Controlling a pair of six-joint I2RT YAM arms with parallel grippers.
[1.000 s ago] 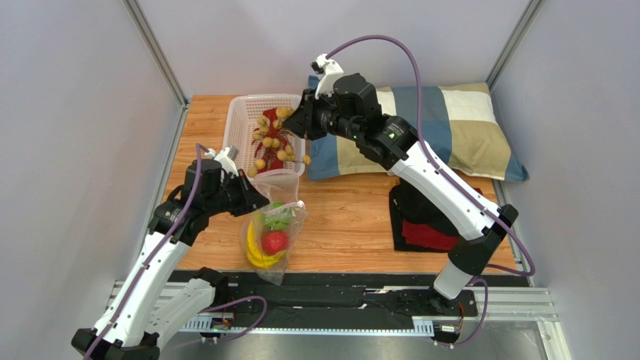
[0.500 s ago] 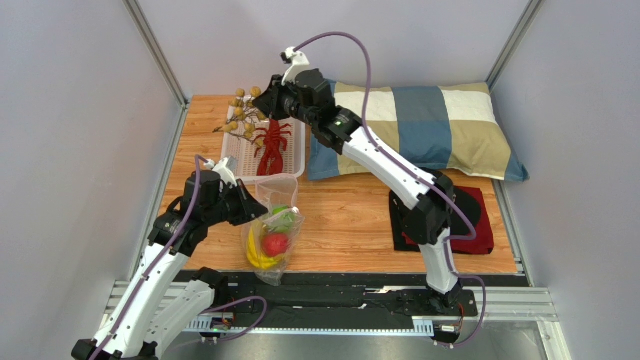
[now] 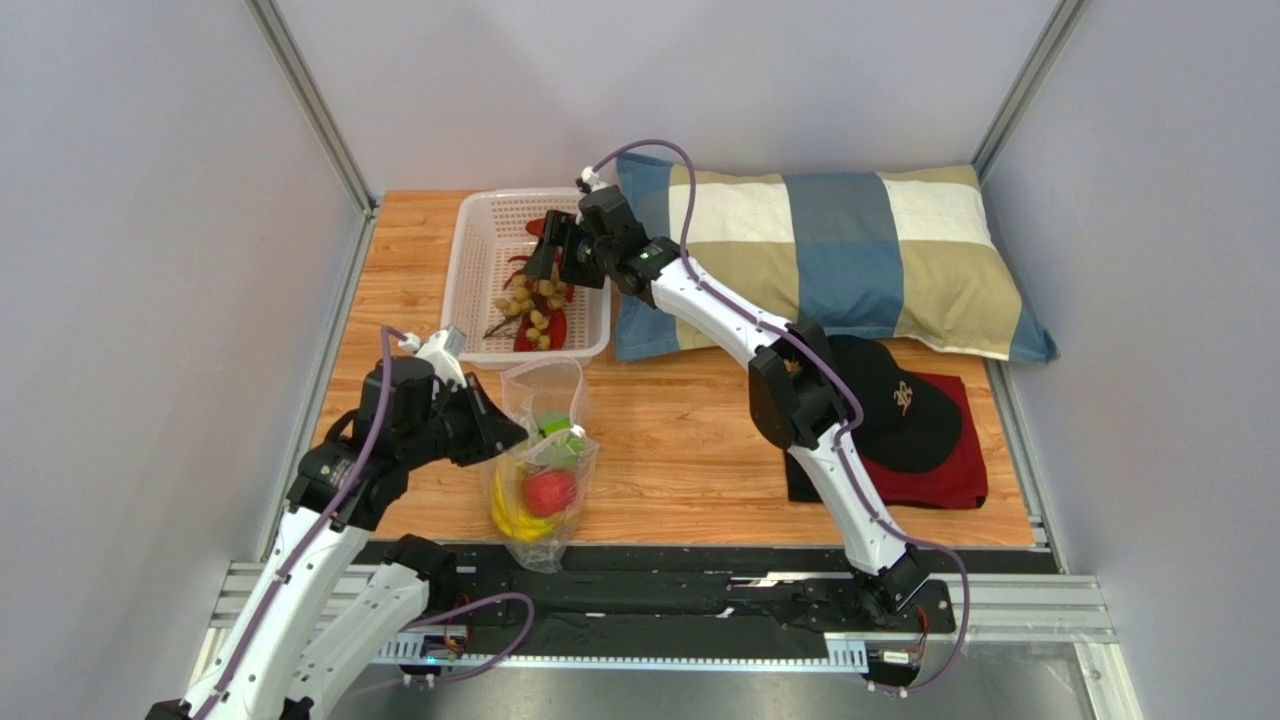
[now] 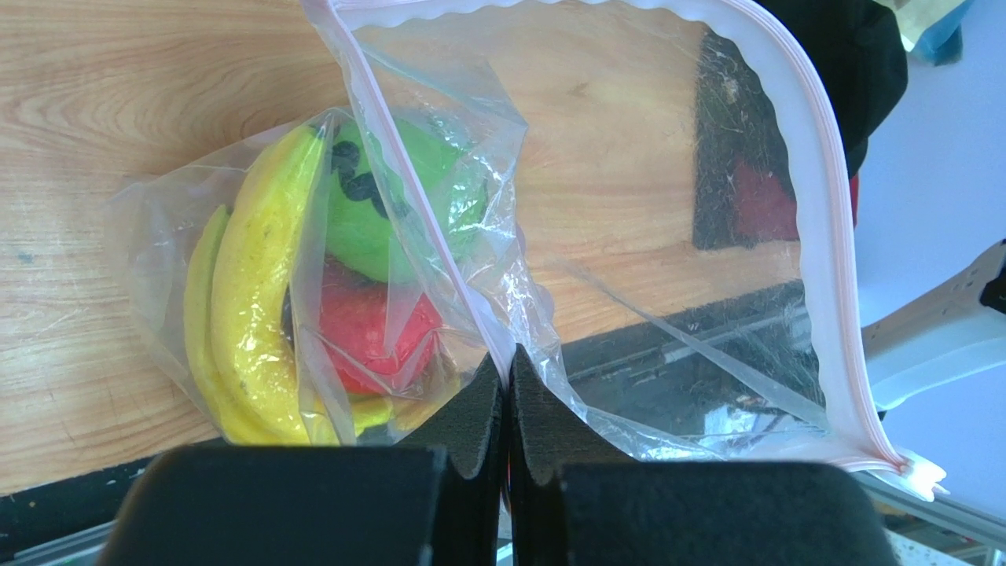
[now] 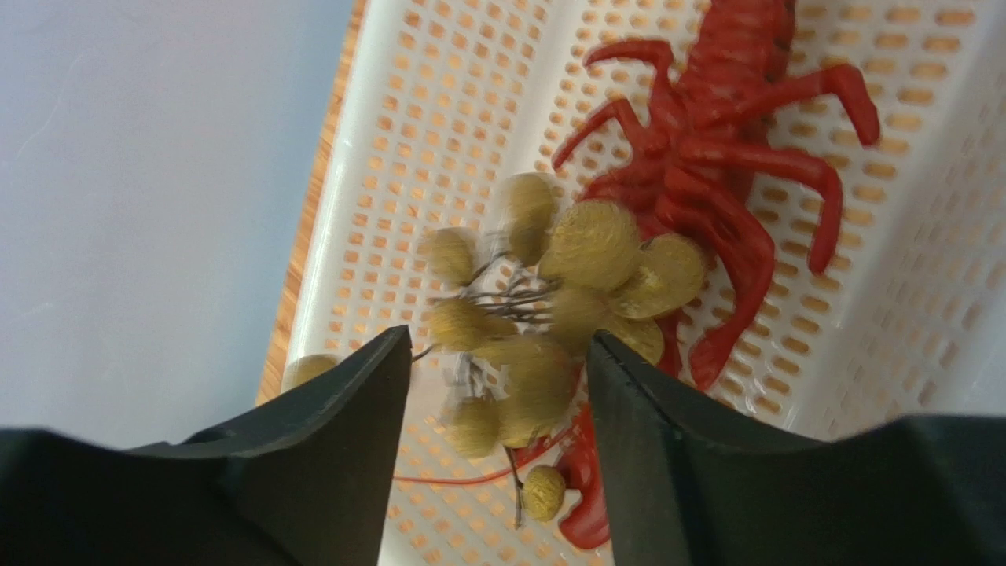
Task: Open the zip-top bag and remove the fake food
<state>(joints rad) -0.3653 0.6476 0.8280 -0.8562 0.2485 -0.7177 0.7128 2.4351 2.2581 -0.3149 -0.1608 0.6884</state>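
Bag, namely the zip-top bag, on the wooden table beside the left arm, mouth gaping, with yellow banana bunch, green striped ball and red round fruit inside. One wall of its plastic clamped between the closed fingers of the left gripper. Over the white mesh basket, right gripper with fingers apart, blurred brownish grape-like cluster between them, above the red lobster lying in that basket.

You had bright, even, soft light, faint shadows. Motion blur smeared grape cluster over basket; basket was sharp. Mild glare showed on zip-top bag.
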